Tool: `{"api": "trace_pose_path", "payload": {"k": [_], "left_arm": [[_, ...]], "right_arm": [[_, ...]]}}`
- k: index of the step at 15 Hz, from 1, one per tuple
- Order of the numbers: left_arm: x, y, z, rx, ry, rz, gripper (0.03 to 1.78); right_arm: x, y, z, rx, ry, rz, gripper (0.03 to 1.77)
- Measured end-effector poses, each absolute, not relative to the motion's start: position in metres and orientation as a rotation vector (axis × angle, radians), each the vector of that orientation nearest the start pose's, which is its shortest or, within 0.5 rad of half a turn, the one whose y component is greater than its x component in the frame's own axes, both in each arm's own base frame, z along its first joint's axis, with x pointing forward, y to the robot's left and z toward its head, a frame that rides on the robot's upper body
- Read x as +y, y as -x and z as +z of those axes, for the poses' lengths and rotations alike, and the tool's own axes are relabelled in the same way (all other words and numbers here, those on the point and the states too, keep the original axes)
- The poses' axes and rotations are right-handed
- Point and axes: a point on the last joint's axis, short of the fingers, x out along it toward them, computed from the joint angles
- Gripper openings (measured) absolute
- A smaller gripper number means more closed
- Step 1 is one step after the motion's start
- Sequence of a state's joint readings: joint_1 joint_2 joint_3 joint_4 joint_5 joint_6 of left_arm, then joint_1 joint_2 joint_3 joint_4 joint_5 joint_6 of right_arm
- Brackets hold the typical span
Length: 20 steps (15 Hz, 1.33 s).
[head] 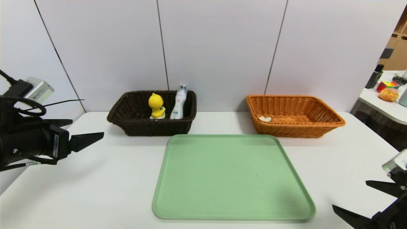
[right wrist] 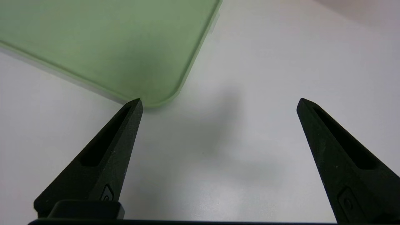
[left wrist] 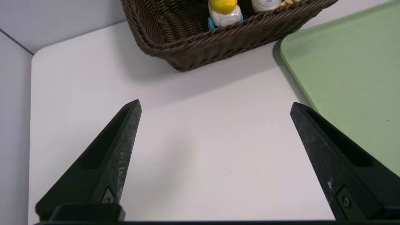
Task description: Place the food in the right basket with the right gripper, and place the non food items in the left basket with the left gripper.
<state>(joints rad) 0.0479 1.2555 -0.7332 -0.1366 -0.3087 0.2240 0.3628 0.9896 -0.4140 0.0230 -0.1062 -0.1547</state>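
The dark brown left basket (head: 152,128) holds a yellow duck toy (head: 156,106) and a white bottle (head: 178,103), both upright. In the orange right basket (head: 295,130) lies a small white food piece (head: 265,119); the rest of its floor is hard to read. My left gripper (head: 88,127) hovers open and empty over the table's left side, short of the brown basket (left wrist: 218,47). Its wrist view shows the duck toy (left wrist: 223,12) beyond the open left gripper (left wrist: 215,103). My right gripper (head: 349,194) is open and empty at the near right; the right gripper (right wrist: 219,100) hangs over bare table.
A green tray (head: 232,178) lies in the middle of the white table with nothing on it; the tray's corner (right wrist: 156,93) is close to my right gripper. A side table (head: 381,101) with toys stands far right. Grey wall panels rise behind the baskets.
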Motion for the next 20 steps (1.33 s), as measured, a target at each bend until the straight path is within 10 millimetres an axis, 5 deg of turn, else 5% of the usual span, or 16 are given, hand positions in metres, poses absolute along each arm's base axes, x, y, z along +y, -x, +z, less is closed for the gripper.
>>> {"api": "trace_pose_path", "payload": {"k": [9, 20], "left_arm": [[0.004, -0.127, 0.190, 0.388, -0.085, -0.205, 1.69], [0.002, -0.088, 0.175, 0.344, -0.011, -0.162, 1.69]], "right_arm": [[0.036, -0.108, 0.174, 0.491, 0.282, 0.203, 1.70], [0.027, -0.111, 0.177, 0.346, 0.235, 0.018, 1.70]]}}
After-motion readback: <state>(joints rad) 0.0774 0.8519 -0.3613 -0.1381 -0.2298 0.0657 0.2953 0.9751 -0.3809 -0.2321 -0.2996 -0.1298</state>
